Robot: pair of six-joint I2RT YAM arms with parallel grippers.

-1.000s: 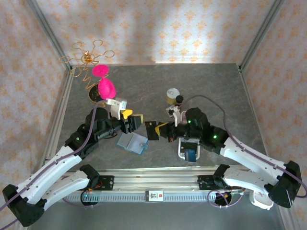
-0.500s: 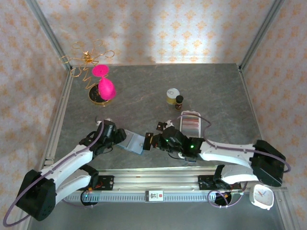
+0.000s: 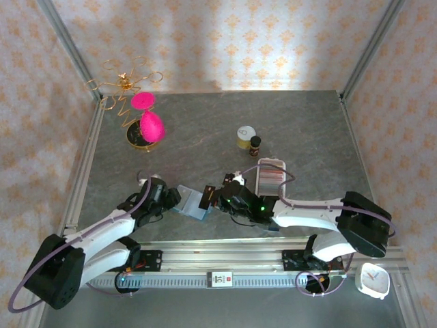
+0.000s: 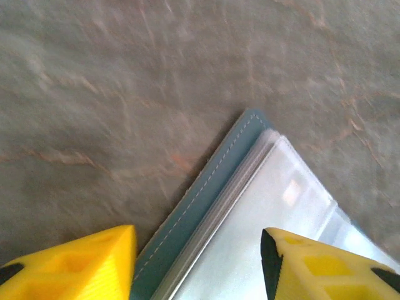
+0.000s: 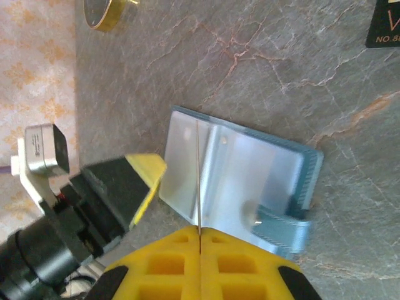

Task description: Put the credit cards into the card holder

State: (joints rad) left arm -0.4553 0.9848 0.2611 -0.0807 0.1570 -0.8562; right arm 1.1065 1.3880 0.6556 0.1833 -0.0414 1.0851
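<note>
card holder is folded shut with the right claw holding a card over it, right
No, the card holder lies open, clear pockets up, in the right wrist view. The right claw does hold a card over it.

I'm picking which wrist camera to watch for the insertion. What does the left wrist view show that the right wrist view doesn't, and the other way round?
Left wrist alone: the stitched seam at the card holder's corner, with the left pincer's two yellow tips apart on either side of that edge. Right wrist alone: the right pincer shut on a thin card seen edge-on over the open holder, and the holder's snap tab. Both: the teal holder with clear sleeves on the grey table.
</note>
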